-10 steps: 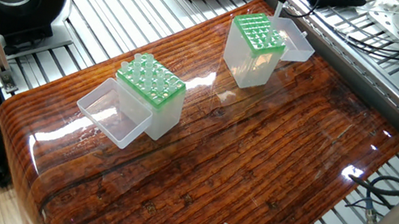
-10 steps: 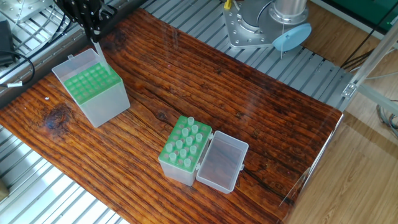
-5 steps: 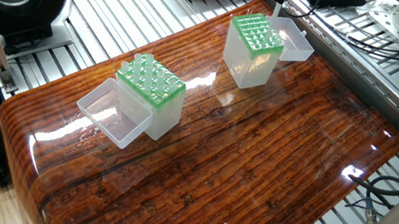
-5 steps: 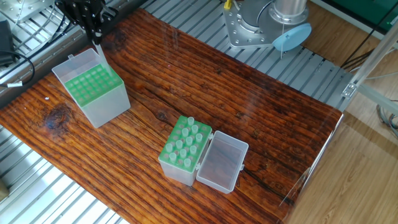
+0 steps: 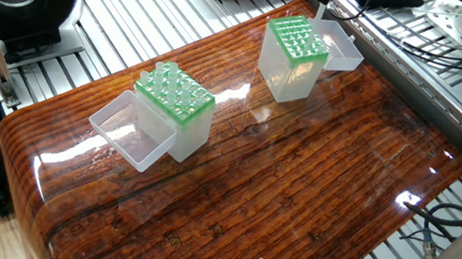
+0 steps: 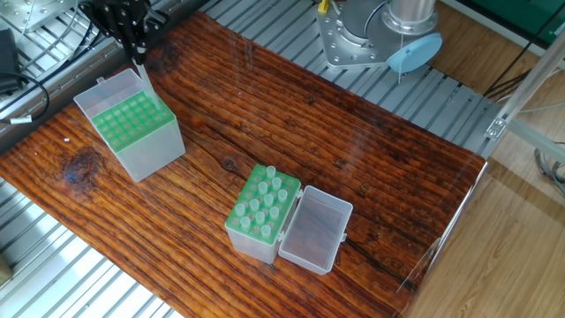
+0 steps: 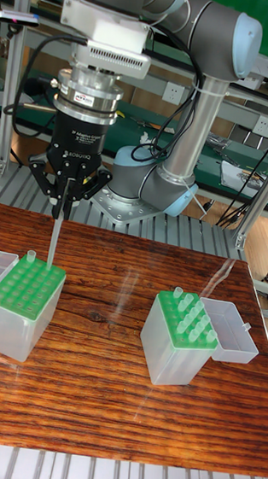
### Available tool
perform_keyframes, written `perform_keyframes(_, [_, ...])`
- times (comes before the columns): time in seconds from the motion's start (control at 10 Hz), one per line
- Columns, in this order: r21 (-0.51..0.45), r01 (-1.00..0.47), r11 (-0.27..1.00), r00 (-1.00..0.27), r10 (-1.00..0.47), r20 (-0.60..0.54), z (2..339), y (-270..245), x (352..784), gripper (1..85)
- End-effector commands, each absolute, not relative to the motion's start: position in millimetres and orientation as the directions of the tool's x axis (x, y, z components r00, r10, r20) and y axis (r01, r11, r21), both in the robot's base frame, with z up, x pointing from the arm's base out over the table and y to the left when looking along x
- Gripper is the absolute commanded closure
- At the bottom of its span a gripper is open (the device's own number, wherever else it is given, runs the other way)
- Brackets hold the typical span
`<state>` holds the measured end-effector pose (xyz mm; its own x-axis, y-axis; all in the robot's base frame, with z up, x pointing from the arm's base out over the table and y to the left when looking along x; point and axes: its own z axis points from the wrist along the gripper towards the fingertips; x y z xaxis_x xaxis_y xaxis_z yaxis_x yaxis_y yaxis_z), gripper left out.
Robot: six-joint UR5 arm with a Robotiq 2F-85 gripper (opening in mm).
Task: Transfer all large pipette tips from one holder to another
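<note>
Gripper (image 7: pixel 58 206) fingers are seen closed narrowly on the top of one large pipette tip (image 7: pixel 52 242), which hangs straight down from them in the tall view's upper left, its point just above the back edge of the green-topped destination holder (image 7: pixel 23 309). One tip (image 7: pixel 30 256) is already seated at that holder's rear corner. In the other fixed view the same gripper (image 6: pixel 134 55) shows at upper left, over the holder (image 6: pixel 132 132) whose lid is open behind it.

Going near to far in the tall view, the source holder (image 7: pixel 180 339) is met first, right of centre, with many large pipette tips (image 7: pixel 190 315) standing upright in it and its clear lid (image 7: pixel 233 331) laid open at the side; the destination holder lies further left.

The tips are judged very light, thin-walled and smooth, somewhat flexible at the taper, so a gentle pinch at the wide collar is thought best; hold lower down would likely let them slip or bend.

The arm is posed with the wrist vertical and the tool pointing straight down, the elbow carried up and to the right above the base (image 7: pixel 146 191).
</note>
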<state>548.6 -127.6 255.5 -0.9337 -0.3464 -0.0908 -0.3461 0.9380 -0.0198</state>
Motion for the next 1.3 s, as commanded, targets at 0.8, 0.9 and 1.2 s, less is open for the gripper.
perform_keyframes(0.8, [-0.008,-0.385,0.923,-0.918,-0.384,-0.095,256,-123,550,54.0])
perform_keyframes(0.9, [-0.006,-0.383,0.924,-0.92,-0.381,-0.095,258,-120,551,54.0])
perform_keyframes(1.2, [-0.015,-0.349,0.937,-0.934,-0.349,-0.081,262,-93,558,54.3])
